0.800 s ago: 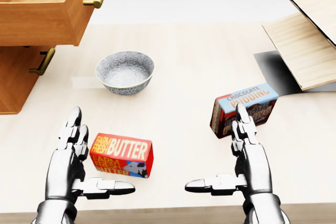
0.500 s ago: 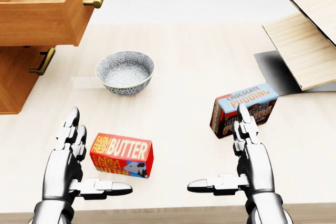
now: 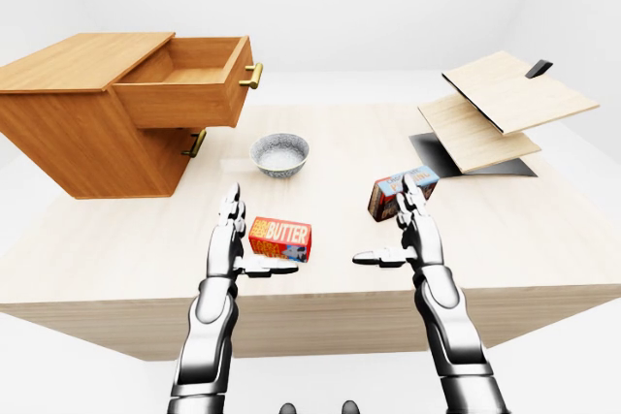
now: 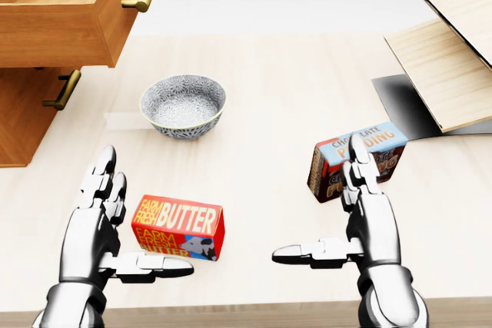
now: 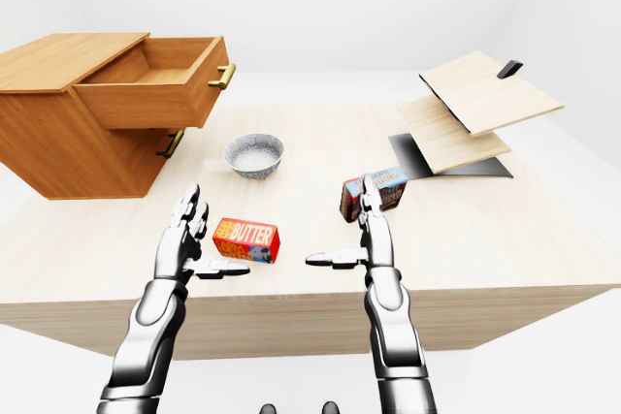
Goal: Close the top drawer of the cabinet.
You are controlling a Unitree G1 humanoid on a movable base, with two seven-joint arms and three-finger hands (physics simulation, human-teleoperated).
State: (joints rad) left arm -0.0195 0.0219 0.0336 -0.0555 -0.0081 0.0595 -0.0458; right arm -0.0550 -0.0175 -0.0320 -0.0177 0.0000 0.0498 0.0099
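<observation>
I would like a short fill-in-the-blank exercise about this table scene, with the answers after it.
1. The top drawer of the cabinet is ____.
2. The red box near the left robot hand reads ____.
3. The patterned ____ stands between the cabinet and the pudding box.
4. Both the left and the right robot hand hold ____.

Answers: open; butter; bowl; nothing
</observation>
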